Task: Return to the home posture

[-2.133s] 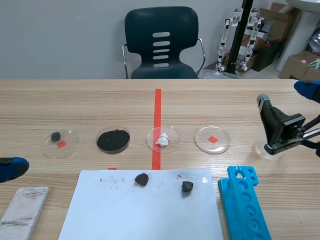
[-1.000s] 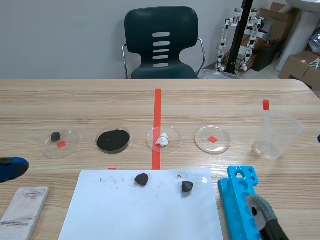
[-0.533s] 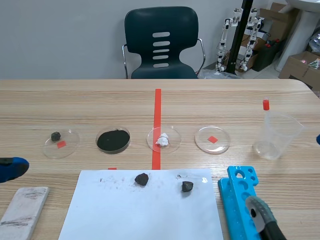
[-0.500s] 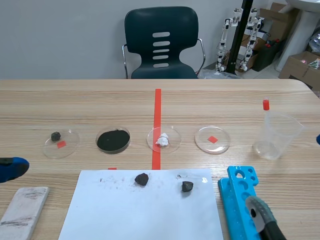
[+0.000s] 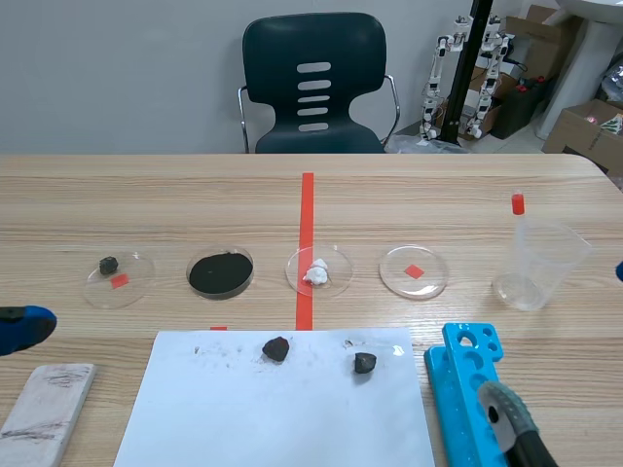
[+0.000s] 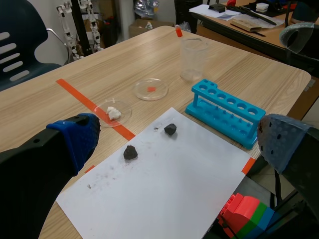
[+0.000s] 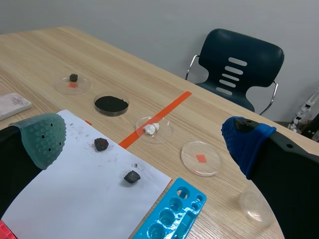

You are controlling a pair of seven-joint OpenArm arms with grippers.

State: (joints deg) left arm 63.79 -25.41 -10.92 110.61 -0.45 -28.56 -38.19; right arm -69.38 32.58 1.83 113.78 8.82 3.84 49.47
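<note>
Both arms are drawn back to the near side of the table with nothing in them. In its wrist view my left gripper stands open above the white paper sheet; in the scene view only its blue pad shows, at the left edge. My right gripper is also open, high over the near right corner, with one grey-green pad low beside the blue test tube rack. Two black lumps lie on the sheet.
Several petri dishes stand in a row: one with a small dark lump, one with black powder, one with a white lump, one bare. A clear beaker holding a red-capped dropper stands right. A whitish block lies near left.
About two seconds ago the right gripper was up at the beaker; it has since drawn back to the near right corner. Over the last second nothing has moved.
</note>
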